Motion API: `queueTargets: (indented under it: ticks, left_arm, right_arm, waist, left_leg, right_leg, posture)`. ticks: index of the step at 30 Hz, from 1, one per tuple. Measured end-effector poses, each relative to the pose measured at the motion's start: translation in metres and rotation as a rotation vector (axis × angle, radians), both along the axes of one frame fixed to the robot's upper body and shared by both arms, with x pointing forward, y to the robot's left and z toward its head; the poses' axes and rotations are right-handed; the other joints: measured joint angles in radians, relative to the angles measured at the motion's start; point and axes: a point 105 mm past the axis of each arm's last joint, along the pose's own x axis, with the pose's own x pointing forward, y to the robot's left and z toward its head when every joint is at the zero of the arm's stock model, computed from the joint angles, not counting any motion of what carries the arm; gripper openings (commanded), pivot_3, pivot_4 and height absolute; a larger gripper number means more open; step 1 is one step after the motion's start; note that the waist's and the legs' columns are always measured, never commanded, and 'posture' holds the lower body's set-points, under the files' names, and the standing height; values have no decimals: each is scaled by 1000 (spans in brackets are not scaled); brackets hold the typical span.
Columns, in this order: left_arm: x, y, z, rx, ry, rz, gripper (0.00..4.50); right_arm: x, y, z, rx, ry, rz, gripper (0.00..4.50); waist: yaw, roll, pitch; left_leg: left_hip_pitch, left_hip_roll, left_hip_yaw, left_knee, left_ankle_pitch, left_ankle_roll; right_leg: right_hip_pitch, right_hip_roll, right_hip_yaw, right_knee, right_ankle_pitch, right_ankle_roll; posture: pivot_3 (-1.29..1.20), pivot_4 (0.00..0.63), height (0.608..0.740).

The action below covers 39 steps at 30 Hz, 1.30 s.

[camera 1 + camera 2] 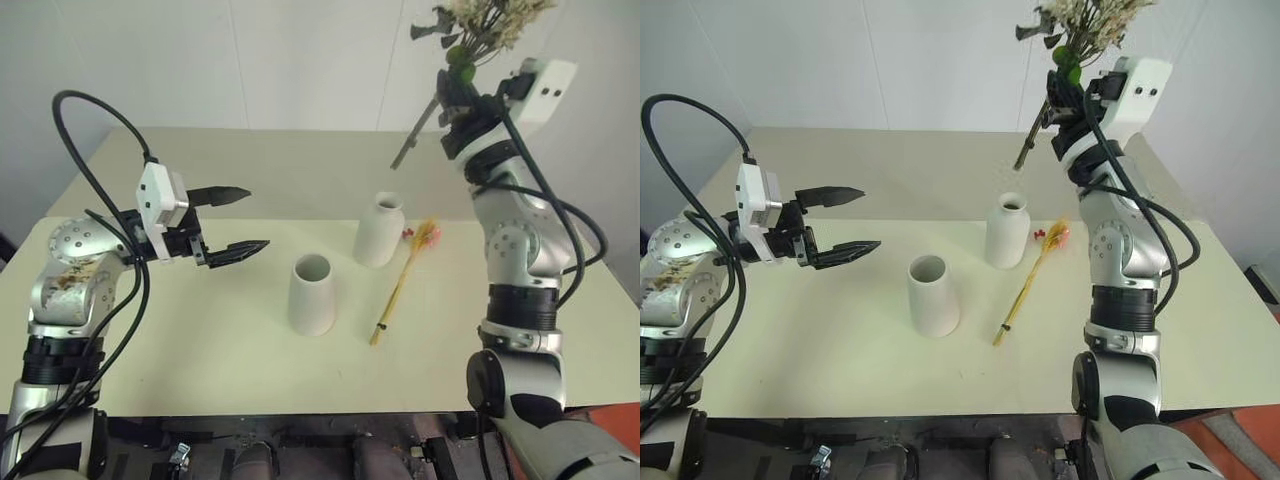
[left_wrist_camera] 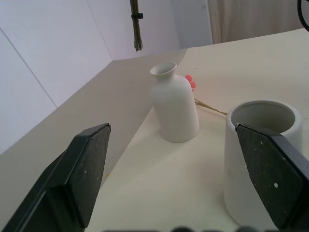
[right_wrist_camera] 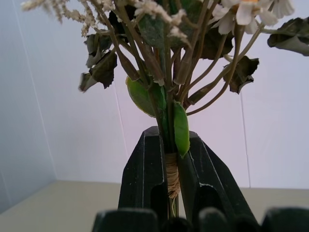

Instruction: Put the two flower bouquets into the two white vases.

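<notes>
So on the left, the left gripper [image 1: 235, 220] hangs above the pale green table [image 1: 180, 340], pointing sideways toward the middle, fingers [image 2: 89, 169] spread wide apart with nothing between them. From its wrist camera you look straight past those fingers at both vases.

Next over, roughly mid-table, is the cone vase [image 1: 312, 294], standing upright with its wide mouth up and nothing inside. Just beside it, a bit further back and to the right, stands the bottle vase [image 1: 380, 230] with its narrow neck, also upright. They're close but not touching.

Right of the bottle vase, the slim yellow-orange bunch [image 1: 403, 280] lies flat on the table, its pink and red blooms up near the bottle vase's base and the stalks trailing back toward the robot.

Far right, the right gripper [image 1: 1068, 100] is raised high above the table, clamped tight on the bushy dried bunch [image 1: 1080, 25]. Blooms stick up top, and the dark bound stem [image 1: 1032, 140] hangs down at a slant, above and behind the bottle vase, well clear of its mouth.
</notes>
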Motion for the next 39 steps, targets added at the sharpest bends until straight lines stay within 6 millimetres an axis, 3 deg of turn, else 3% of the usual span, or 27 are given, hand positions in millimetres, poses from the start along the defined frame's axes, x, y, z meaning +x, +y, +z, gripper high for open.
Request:
queueTargets:
  ticks: [6, 14, 24, 25, 30, 35, 39]
  left_arm:
    - [0, 0, 0, -3, 0, 6, 4500]
    - [0, 0, 0, -4, 1, 4, 4500]
    - [0, 0, 0, -4, 1, 4, 4500]
    - [0, 0, 0, -4, 1, 5, 4500]
    - [0, -1, -2, -7, 5, 5, 4500]
    - [0, -1, -2, -9, 4, 3, 4500]
    - [0, -2, -3, -12, 6, 2, 4500]
  right_arm:
    - [-13, 3, -14, -22, 29, -15, 152]
    - [-16, 15, -27, -34, 68, 2, 152]
    - [-10, 20, -59, -95, 147, -12, 152]
    - [-10, 21, -62, -105, 153, -8, 886]
    - [-10, 33, -81, -182, 197, 38, 2591]
    - [-8, 33, -88, -263, 221, 2, 4368]
    - [-4, 20, -100, -408, 292, -64, 4444]
  waist:
    - [1, 0, 0]
    - [-3, 0, 0]
    - [-1, 0, 0]
    - [-1, 0, 0]
    - [-3, 0, 0]
    - [-1, 0, 0]
    - [4, 0, 0]
  left_leg:
    - [0, 0, 0, 0, 0, 0]
    - [0, 0, 0, 0, 0, 0]
    - [0, 0, 0, 0, 0, 0]
    - [0, 0, 0, 0, 0, 0]
    - [0, 0, 0, 0, 0, 0]
    - [0, 0, 0, 0, 0, 0]
    - [0, 0, 0, 0, 0, 0]
  right_leg:
    - [0, 0, 0, -1, 0, 0]
    - [0, 0, 0, 0, 0, 0]
    - [0, 0, 0, 0, 0, 0]
    - [0, 0, 0, 0, 0, 0]
    - [0, 0, 0, 0, 0, 0]
    - [0, 0, 0, 0, 0, 0]
    - [0, 0, 0, -1, 0, 0]
  posture:
    - [0, 150, 740]
    - [0, 150, 740]
    - [0, 150, 740]
    - [0, 150, 740]
    - [0, 150, 740]
    - [0, 150, 740]
    - [0, 150, 740]
